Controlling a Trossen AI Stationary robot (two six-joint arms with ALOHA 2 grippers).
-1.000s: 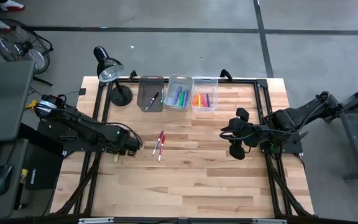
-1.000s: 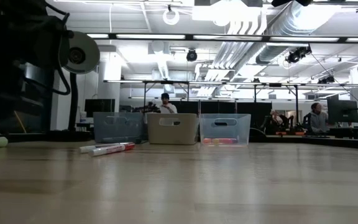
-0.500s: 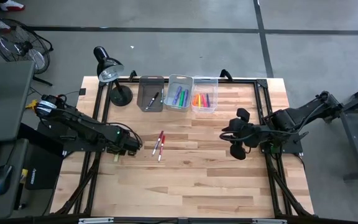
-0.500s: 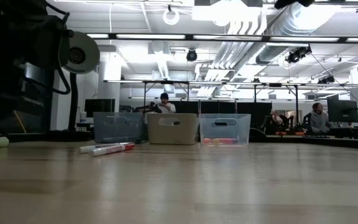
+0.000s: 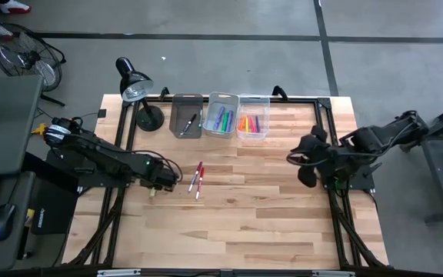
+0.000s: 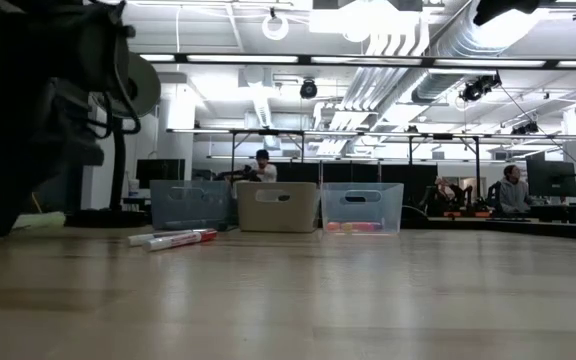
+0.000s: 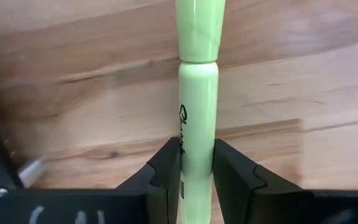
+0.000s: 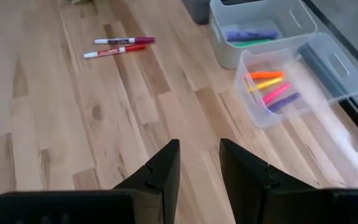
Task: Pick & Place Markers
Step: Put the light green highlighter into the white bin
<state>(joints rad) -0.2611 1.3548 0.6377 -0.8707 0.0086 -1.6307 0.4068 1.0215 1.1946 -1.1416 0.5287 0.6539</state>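
A lime marker lies on the table's left side with my left gripper shut on it; from above, its pale end sticks out beside that gripper. Two red-and-white markers lie side by side on the wood near the middle. Other markers fill the two clear bins, and one lies in the grey bin. Above the table's right side my right gripper hangs open with nothing between its fingers. My left gripper pinches the lime marker's barrel between its two fingers, on the lettered half away from the cap. The fingers come from above, pointing down, and lie across the marker. The marker sits level just over the wood; whether it is clear of it I cannot tell.
The three bins stand in a row at the table's far edge, with a black desk lamp to their left. Bare wood stretches across the middle and near part of the table. People sit at desks in the room behind.
My right gripper has drawn back toward the table's right edge, still open. My left gripper has shifted a little toward the two red markers, and the lime marker has gone along with it.
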